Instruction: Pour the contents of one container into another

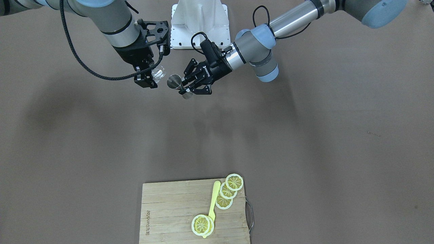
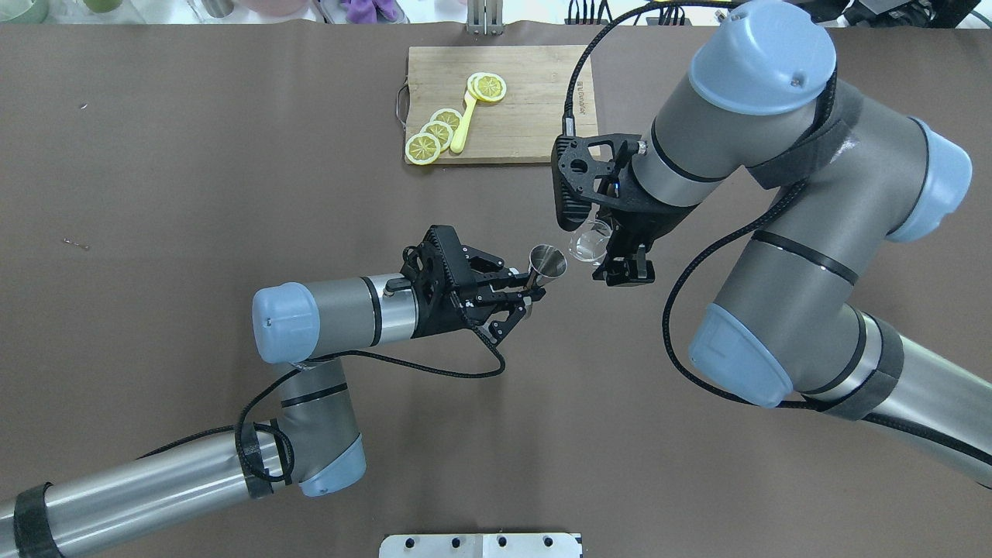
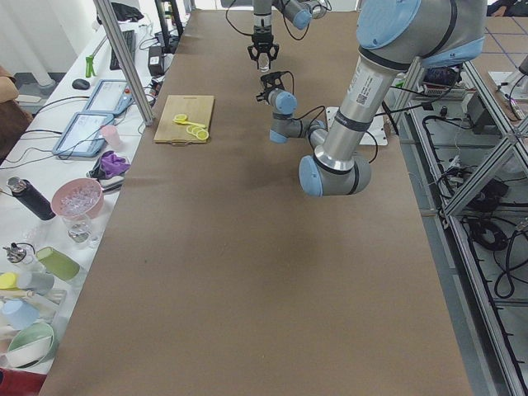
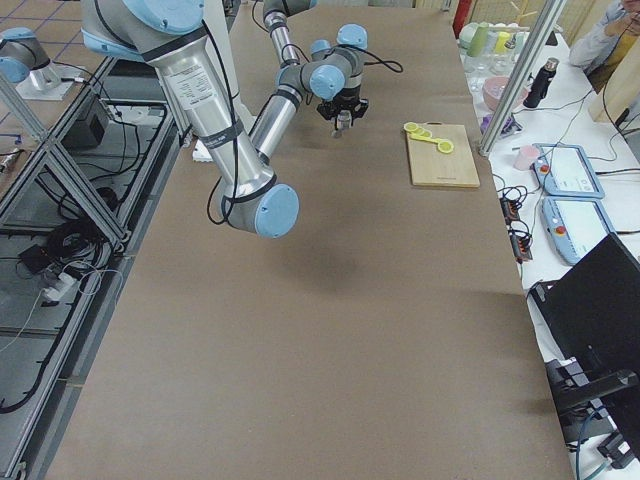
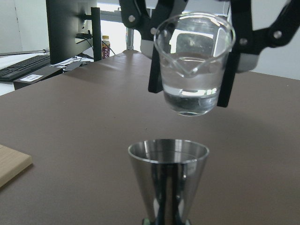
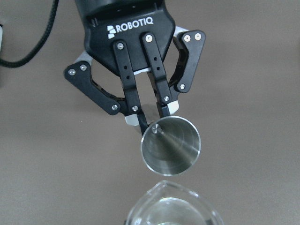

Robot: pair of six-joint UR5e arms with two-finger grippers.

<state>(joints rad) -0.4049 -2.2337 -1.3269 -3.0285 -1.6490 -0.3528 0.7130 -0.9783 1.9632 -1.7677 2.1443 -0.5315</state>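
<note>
Above the brown table (image 2: 155, 194), right claw (image 2: 604, 252) clamped on a water-filled clear glass beaker (image 5: 193, 65), left claw (image 6: 151, 116) pinching an empty-looking steel cone jigger (image 6: 171, 144) below it, pour not yet begun.

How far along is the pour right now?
Done: left gripper grips the steel jigger, right gripper the glass beaker, both aloft. In hand: the upright beaker, with clear liquid, hangs higher than and just beyond the jigger. Left: tilting and pouring; the jigger looks empty.
</note>
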